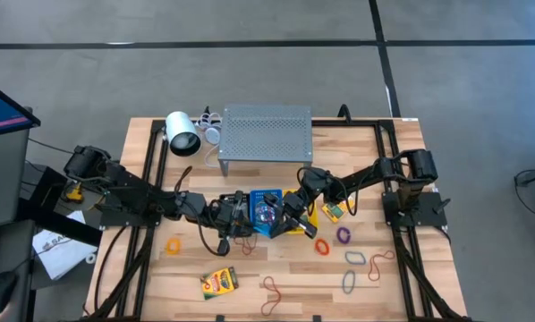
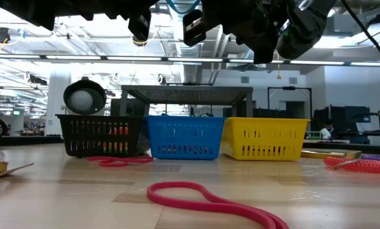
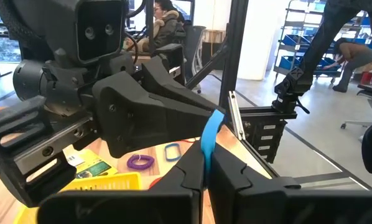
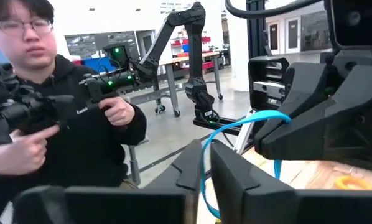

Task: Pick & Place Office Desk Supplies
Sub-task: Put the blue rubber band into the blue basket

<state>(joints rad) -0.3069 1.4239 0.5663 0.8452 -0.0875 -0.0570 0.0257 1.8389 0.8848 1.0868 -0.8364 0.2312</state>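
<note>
Both grippers are found raised above the middle of the table (image 1: pixel 142 277), over the blue basket (image 1: pixel 266 213), with a blue rubber band (image 4: pixel 236 134) shared between them. In the left wrist view the left gripper (image 3: pixel 204 171) is seen with its fingers pressed together on the band, which stands up between the tips. In the right wrist view the right gripper (image 4: pixel 201 165) shows the same band running down the narrow gap between its fingers; whether it is firmly pinched there cannot be told. The step in hand is judged to be a handover or a drop into a basket. To do it well, one grip should be confirmed secure before the other is let go, and the band should be kept slack so it does not snap away. The release should be made directly over the chosen basket. The black basket (image 2: pixel 101 135) and yellow basket (image 2: pixel 265 137) are largely covered by the arms in the high view. The loose bands and a crayon box (image 1: pixel 219 283) lie toward the table's near edge. The band cannot be made out in the high view.
</note>
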